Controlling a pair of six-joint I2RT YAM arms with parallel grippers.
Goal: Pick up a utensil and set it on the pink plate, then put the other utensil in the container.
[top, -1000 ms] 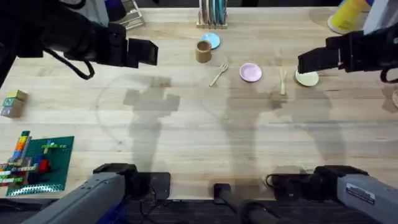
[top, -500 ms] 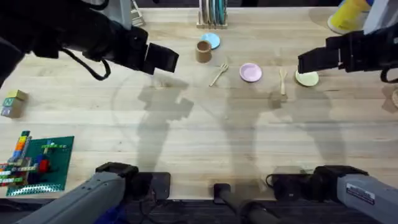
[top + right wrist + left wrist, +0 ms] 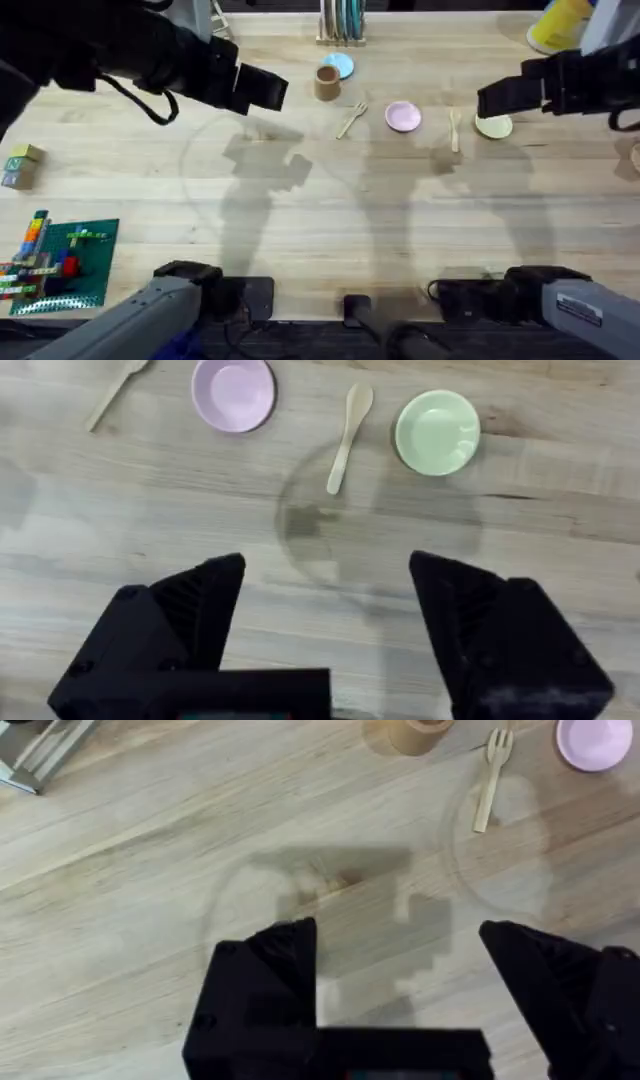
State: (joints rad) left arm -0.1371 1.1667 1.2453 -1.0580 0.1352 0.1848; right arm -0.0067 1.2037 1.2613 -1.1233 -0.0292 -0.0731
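The plain wooden utensil (image 3: 455,130) (image 3: 347,435) lies flat between the pink plate (image 3: 403,116) (image 3: 234,393) and a yellow-green plate (image 3: 494,126) (image 3: 436,430). The tined wooden fork (image 3: 352,119) (image 3: 488,780) lies left of the pink plate (image 3: 595,740), just below the brown cup container (image 3: 327,83) (image 3: 418,732). My left gripper (image 3: 265,90) (image 3: 400,960) hovers open to the left of the cup, holding nothing. My right gripper (image 3: 495,100) (image 3: 328,595) hangs open above the table near the yellow-green plate, with the plain utensil ahead of it.
A light blue plate (image 3: 341,66) sits behind the cup, and a rack of plates (image 3: 342,22) stands at the back. A yellow bottle (image 3: 560,22) is at the back right. Toy bricks on a green base (image 3: 70,258) and small blocks (image 3: 22,165) occupy the left side.
My left arm swung right toward the cup and fork, then nearly stopped. The right arm and all the table objects stayed where they were.
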